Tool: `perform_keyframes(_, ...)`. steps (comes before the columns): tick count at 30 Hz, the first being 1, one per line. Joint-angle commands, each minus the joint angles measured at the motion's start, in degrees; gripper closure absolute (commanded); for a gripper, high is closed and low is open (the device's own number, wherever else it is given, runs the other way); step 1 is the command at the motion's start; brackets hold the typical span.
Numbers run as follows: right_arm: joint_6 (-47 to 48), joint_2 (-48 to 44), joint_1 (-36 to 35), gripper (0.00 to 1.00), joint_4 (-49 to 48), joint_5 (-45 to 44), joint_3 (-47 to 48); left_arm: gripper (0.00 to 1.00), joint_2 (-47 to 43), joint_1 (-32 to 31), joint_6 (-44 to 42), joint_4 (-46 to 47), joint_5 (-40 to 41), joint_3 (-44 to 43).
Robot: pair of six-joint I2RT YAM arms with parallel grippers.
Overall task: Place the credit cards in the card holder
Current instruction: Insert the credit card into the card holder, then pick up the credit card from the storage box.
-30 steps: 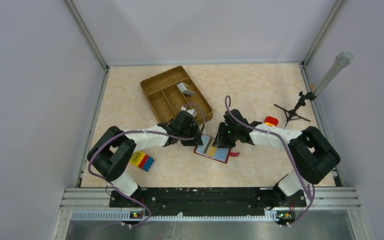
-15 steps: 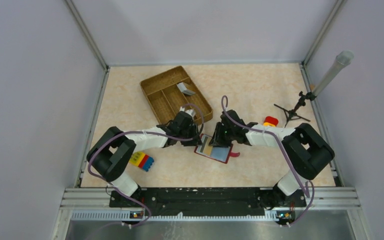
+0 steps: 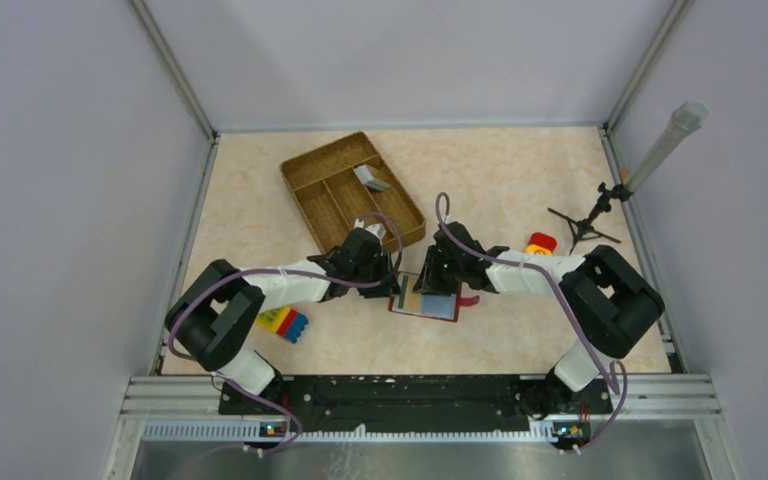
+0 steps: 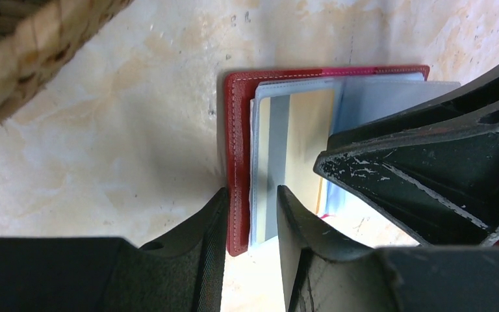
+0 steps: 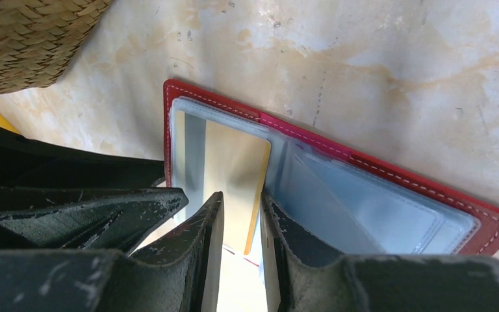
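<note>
The red card holder lies open on the table, clear sleeves up. A tan-yellow credit card with a grey stripe sits in its left sleeve. My left gripper is shut on the holder's left edge, red cover and sleeve between its fingers. My right gripper is over the card's right edge, its jaws a narrow slit apart with nothing pinched between them. A grey card lies in the basket. Dark cards are out of view.
A wicker basket with compartments stands behind the left gripper, close in the left wrist view. A yellow-red-blue toy block lies front left. A red-yellow object and a small tripod holding a tube are at the right.
The right gripper has moved left toward the left gripper over the holder. The holder has turned slightly, and the left arm has shifted a little.
</note>
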State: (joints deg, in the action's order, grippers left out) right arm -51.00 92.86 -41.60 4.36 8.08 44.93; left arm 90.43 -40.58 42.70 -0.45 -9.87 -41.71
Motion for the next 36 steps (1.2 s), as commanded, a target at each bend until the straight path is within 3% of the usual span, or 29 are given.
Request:
perform_keyframes(1, 1.87, -1.64, -1.89, 0.72, 2.77, -3.15, 2.86, 0.65, -3.55, -0.43, 0.99, -0.70, -0.82, 1.43)
perform_keyframes(7, 5.32, -9.63, -1.99, 0.65, 9.68, -7.45, 2.80, 0.59, -7.17, -0.48, 1.32, -2.68, -1.73, 1.74)
perform_keyframes(12, 8.71, -16.28, -1.99, 0.51, 14.34, -13.01, 3.04, 0.49, -11.86, -0.47, 0.91, -5.74, -0.89, 1.42)
perform_keyframes(18, 17.14, -19.23, -1.55, 0.35, 15.14, -15.32, 7.47, 0.19, -16.44, 1.30, -2.97, -16.52, 2.57, -6.76)
perform_keyframes(21, 24.06, -15.86, -1.54, 0.33, 14.79, -13.90, 14.13, 0.09, -18.07, 5.89, -4.97, -21.71, 1.79, -10.01)
perform_keyframes(24, 29.22, -10.72, -1.49, 0.30, 13.84, -13.77, 21.27, 0.02, -19.51, 14.53, -7.23, -24.75, -1.61, -10.82)
perform_keyframes(30, 37.03, 2.68, -1.53, 0.26, 9.13, -10.55, 34.34, 0.01, -15.35, 31.32, -15.80, -34.35, -2.74, -16.04)
perform_keyframes(36, 43.80, 18.24, -1.40, 0.22, 11.19, -9.85, 53.42, 0.01, -7.67, 36.87, -17.73, -36.29, -0.97, -22.19)
